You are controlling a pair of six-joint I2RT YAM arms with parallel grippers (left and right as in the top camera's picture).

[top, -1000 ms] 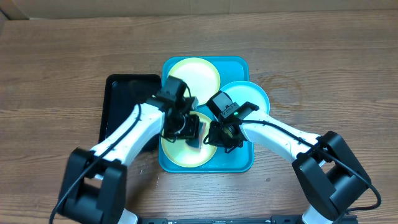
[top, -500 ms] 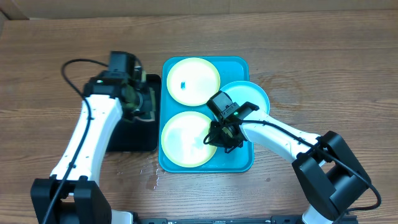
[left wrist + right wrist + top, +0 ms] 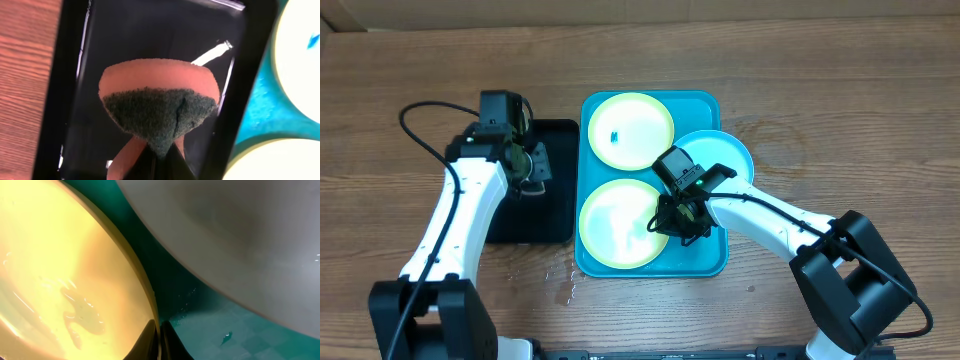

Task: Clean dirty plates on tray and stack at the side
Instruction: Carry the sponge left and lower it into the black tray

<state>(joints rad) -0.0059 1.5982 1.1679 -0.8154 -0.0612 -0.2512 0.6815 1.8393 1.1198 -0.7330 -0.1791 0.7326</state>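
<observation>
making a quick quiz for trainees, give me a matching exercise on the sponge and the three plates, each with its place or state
Things:
1. sponge
2. far yellow-green plate
3. near yellow-green plate
4. light cyan plate

Places or states:
A. lies over the blue tray's right rim
B. blue smudge on it
C. pinched by the left tool above the black tray
D. wet sheen, no smudge, right tool at its edge

Pairs: 1-C, 2-B, 3-D, 4-A

Three plates on cyan tray
</observation>
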